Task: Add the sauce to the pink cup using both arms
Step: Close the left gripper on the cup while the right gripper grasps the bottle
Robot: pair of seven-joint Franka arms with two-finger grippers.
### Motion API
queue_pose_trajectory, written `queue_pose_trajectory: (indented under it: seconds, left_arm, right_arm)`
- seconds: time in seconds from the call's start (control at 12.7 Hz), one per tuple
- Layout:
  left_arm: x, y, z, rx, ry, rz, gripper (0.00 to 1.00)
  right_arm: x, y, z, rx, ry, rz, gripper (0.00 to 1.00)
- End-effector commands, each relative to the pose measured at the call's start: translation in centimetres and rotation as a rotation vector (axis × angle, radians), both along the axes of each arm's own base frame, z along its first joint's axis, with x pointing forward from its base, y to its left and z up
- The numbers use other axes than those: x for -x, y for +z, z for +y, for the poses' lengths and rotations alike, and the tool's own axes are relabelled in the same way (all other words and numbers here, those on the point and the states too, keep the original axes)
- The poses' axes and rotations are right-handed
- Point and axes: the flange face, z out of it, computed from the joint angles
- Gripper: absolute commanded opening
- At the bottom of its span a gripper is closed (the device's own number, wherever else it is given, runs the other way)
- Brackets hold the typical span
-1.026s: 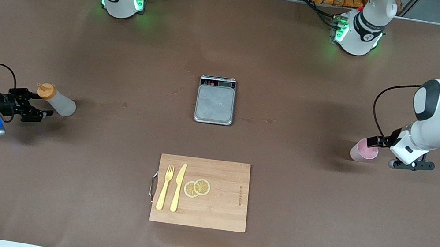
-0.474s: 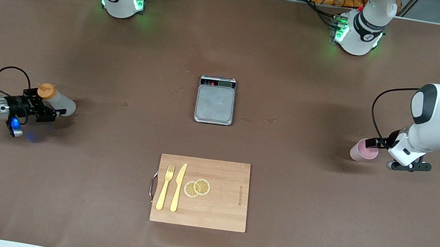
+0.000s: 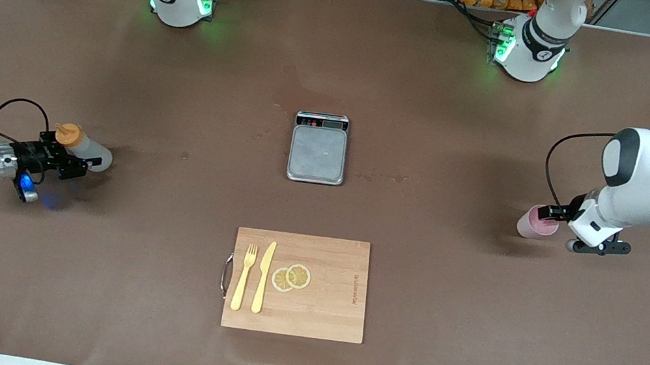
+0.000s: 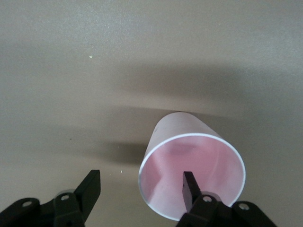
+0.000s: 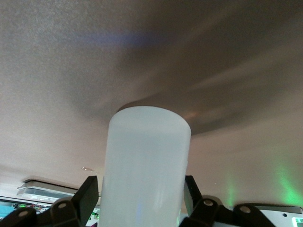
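Note:
The sauce bottle (image 3: 94, 155), whitish with an orange cap, stands on the table toward the right arm's end. My right gripper (image 3: 75, 162) is low at the bottle, open, with a finger on each side of its body; the right wrist view shows the bottle (image 5: 147, 156) filling the gap of the gripper (image 5: 140, 189). The pink cup (image 3: 533, 225) stands toward the left arm's end. My left gripper (image 3: 552, 214) is open at the cup's rim. In the left wrist view the gripper (image 4: 141, 183) has one finger inside the cup (image 4: 189, 142) and one outside.
A small digital scale (image 3: 319, 148) sits mid-table. Nearer the front camera lies a wooden cutting board (image 3: 331, 306) with a yellow fork (image 3: 244, 276), a knife (image 3: 263, 276) and two lemon slices (image 3: 290, 277).
My right gripper has moved in toward the sauce bottle and now brackets its body. My left gripper has shifted slightly closer to the pink cup. Bottle and cup have not moved.

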Motion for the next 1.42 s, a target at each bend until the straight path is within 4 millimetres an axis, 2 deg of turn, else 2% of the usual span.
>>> queue_pose_trajectory:
  seconds: [0.0, 0.08, 0.16, 0.32, 0.47, 0.55, 0.71, 0.95, 1.18, 1.34]
  left_arm:
    - [-0.4, -0.3, 0.2, -0.005, -0.015, -0.006, 0.28]
    - [-0.4, -0.4, 0.1, -0.005, -0.017, -0.003, 0.11]
    - [-0.4, -0.3, 0.0, -0.005, -0.016, -0.006, 0.00]
    - [-0.8, 0.6, -0.1, -0.008, -0.021, -0.013, 0.00]
    - [-1.7, 2.4, -0.1, -0.012, -0.027, -0.009, 0.00]
    - [-2.2, 3.7, -0.2, -0.015, -0.031, 0.002, 0.00]
    - [-3.2, 6.8, -1.8, -0.013, -0.056, 0.019, 0.00]
    - [-4.3, 10.8, -5.2, -0.003, -0.099, 0.019, 0.00]
    - [-4.7, 13.4, -10.0, 0.047, -0.105, 0.031, 0.00]
    - [-4.4, 14.8, -14.8, 0.054, -0.114, 0.023, 0.00]
  right_arm:
    - [0.0, 0.0, -0.1, -0.018, 0.005, -0.007, 0.62]
    - [0.1, 0.0, -0.3, -0.017, 0.003, -0.008, 0.61]
    - [0.0, 0.1, -0.3, -0.013, 0.003, -0.007, 0.61]
    - [-0.2, 0.1, 0.1, -0.008, 0.009, -0.007, 0.59]
    - [-0.3, 0.5, 0.1, 0.000, 0.009, -0.005, 0.58]
    - [-0.4, 0.8, 0.2, 0.006, 0.018, -0.001, 0.57]
    - [-0.8, 1.4, 1.2, 0.031, 0.030, 0.029, 0.56]
    - [-1.5, 2.8, 2.9, 0.084, 0.058, 0.045, 0.53]
    - [-2.3, 4.3, 3.9, 0.128, 0.085, 0.074, 0.54]
    - [-3.4, 5.9, 5.9, 0.231, 0.108, 0.111, 0.54]
